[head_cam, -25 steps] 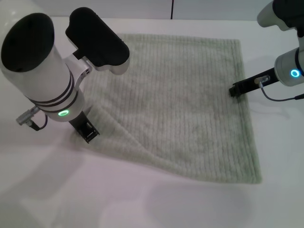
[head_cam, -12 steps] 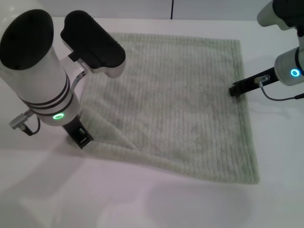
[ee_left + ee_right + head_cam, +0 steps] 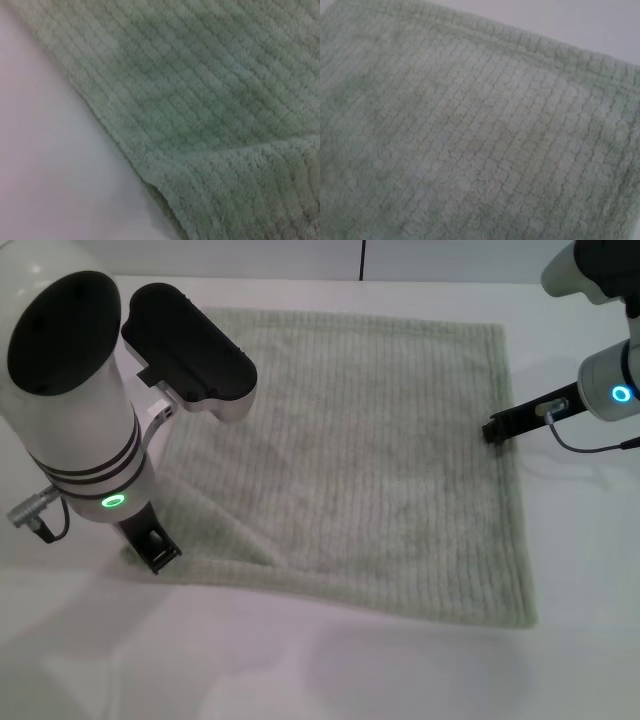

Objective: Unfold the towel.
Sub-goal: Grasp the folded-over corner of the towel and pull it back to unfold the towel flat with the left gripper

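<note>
Towel lies nearly flat on surface. Left pincer grips its near-left corner; right pincer presses its right edge, closure unclear.

Towel on white table

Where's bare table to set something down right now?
Bare table runs along the towel's near edge, and beyond its right edge below the right hand. The near-left corner is crowded by the left hand.
</note>
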`<control>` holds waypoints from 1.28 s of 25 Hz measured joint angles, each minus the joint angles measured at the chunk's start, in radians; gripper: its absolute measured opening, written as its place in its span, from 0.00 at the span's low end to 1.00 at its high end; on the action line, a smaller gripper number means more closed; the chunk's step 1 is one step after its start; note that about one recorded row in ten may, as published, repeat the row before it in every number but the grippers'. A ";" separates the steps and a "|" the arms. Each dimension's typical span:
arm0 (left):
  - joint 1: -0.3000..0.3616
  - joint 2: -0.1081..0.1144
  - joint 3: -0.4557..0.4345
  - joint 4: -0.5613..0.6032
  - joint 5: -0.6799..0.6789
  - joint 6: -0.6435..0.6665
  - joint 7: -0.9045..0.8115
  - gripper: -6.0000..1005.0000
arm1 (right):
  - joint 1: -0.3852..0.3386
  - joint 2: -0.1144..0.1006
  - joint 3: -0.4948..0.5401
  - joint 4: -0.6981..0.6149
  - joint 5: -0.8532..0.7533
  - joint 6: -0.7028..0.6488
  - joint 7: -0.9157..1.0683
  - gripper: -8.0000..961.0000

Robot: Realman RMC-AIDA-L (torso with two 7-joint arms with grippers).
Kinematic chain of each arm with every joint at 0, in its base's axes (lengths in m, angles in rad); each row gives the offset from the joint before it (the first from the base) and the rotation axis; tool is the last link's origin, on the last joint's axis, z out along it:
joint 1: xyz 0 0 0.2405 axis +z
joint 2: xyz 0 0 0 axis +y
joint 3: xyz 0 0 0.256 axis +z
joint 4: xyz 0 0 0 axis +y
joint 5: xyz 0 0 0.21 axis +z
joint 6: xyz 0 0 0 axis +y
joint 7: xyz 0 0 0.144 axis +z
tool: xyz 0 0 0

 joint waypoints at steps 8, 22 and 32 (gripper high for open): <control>0.004 0.004 0.068 -0.002 0.000 -0.008 -0.015 0.02 | 0.000 0.000 0.000 -0.002 0.000 -0.001 0.000 0.02; -0.050 0.047 0.015 0.054 0.000 0.216 0.001 0.33 | -0.005 0.000 0.000 -0.049 0.000 -0.008 0.001 0.02; -0.051 0.042 -0.236 0.120 0.001 0.593 0.122 0.59 | -0.014 0.009 0.002 -0.249 0.003 -0.094 0.028 0.02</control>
